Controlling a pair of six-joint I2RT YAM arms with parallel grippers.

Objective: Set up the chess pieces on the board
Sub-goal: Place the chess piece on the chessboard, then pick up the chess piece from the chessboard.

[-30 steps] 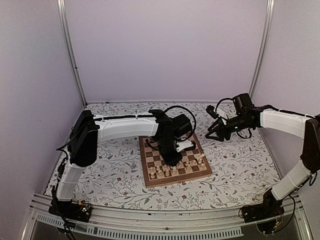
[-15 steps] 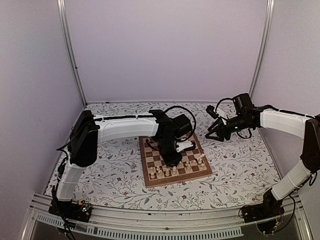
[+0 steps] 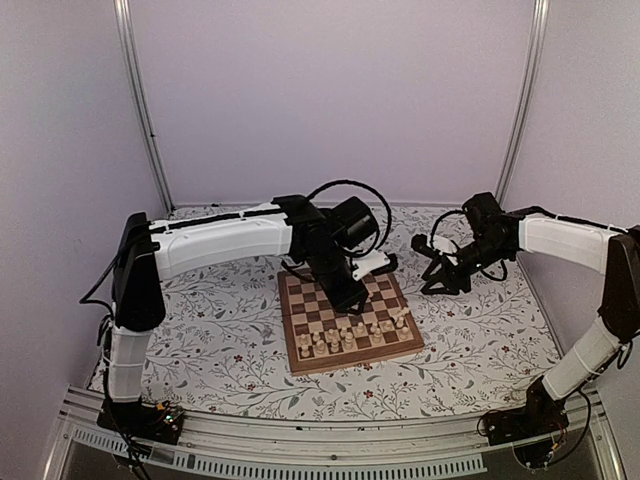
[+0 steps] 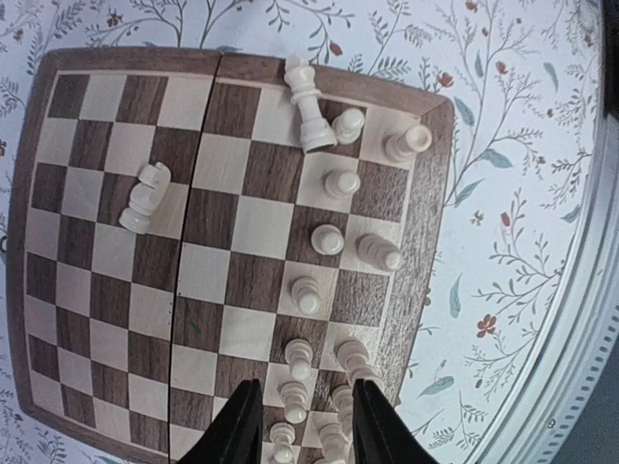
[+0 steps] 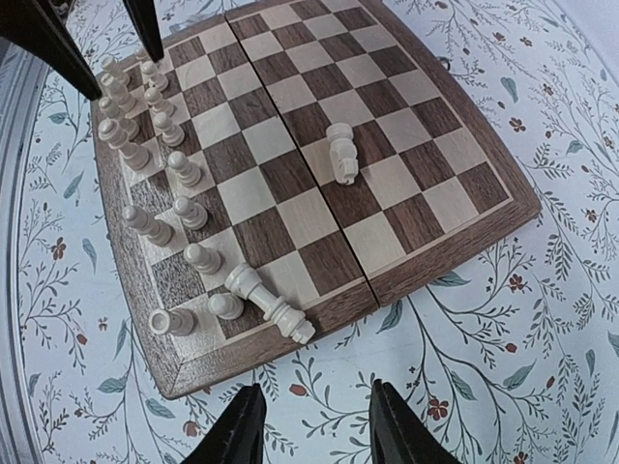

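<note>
The board (image 3: 310, 302) lies mid-table with chess pieces (image 3: 352, 335) standing in two rows along its near edge. In the left wrist view a knight (image 4: 145, 196) lies on its side mid-board, and a tall crowned piece (image 4: 308, 104) lies tipped beside the rows. My left gripper (image 4: 302, 430) hovers open above the standing pieces, holding nothing. My right gripper (image 5: 314, 430) is open over the tablecloth just off the board's right edge, near the tipped tall piece (image 5: 271, 304). The fallen knight (image 5: 340, 153) shows there too.
A floral tablecloth (image 3: 220, 340) covers the table around the board. Purple walls and metal posts (image 3: 145, 110) close in the back and sides. A metal rail (image 3: 300, 440) runs along the near edge by the arm bases.
My left gripper has opened and lifted back from the piece rows, the arm swinging up. My right gripper has dropped toward the board's right edge with its jaws a little narrower.
</note>
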